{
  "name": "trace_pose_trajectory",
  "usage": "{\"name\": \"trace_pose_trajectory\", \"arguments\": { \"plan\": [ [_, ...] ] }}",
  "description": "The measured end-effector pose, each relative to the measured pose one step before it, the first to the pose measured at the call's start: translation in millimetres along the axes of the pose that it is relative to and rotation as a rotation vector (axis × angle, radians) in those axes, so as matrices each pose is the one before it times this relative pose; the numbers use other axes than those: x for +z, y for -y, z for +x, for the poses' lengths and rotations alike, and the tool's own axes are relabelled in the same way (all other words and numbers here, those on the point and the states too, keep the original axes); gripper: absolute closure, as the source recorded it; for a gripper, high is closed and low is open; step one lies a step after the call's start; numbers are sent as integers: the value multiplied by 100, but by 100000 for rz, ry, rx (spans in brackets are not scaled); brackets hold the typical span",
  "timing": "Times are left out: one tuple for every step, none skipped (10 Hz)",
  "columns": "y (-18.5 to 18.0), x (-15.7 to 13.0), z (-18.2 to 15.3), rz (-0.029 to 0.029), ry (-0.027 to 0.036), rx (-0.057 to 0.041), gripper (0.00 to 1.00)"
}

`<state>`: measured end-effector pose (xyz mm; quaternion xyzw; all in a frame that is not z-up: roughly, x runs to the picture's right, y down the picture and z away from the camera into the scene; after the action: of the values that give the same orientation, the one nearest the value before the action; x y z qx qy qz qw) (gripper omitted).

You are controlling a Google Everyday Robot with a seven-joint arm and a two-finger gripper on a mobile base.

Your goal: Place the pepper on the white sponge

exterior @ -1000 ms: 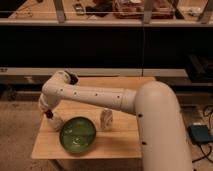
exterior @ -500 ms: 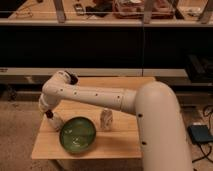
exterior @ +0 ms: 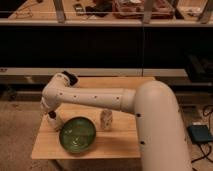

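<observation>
1. Arm (exterior: 95,97): cream-white, smooth, glossy casing in rounded tubular segments; no exposed cables.
2. Nearest segment (exterior: 160,130): very thick, a broad rounded cylinder filling the lower right of the view, same off-white shell.
3. Forearm link: slimmer tube with a row of small dark dots, probably screws or recessed fasteners, spaced along its side.
4. A few similar dark dots run down the edge of the thick segment.
5. Elbow joint (exterior: 67,78): rounded white housing capped by a dark, black-looking piece on top.
6. Gripper (exterior: 52,115): sits at the arm's lower left end over the table's left side; dark-tipped, small, detail indistinct.
</observation>
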<state>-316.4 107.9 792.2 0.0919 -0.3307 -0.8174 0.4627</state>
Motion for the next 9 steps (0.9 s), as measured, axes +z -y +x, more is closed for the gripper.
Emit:
{"name": "trace_pose_trajectory", "arguments": {
  "plan": [
    [353, 443, -396, -592, 869, -3166, 90],
    [197, 198, -213, 209, 295, -1828, 90],
    [217, 186, -231, 412, 265, -1661, 90],
    [360, 457, -428, 484, 933, -1453, 90],
    [165, 448, -340, 230, 790, -359, 90],
    [-182, 611, -550, 61, 1147, 388, 90],
    [-510, 646, -636, -579, 1404, 1430, 90],
    [-293, 389, -295, -509, 716, 944, 90],
    [-244, 404, -278, -411, 613, 890, 90]
  ]
}}
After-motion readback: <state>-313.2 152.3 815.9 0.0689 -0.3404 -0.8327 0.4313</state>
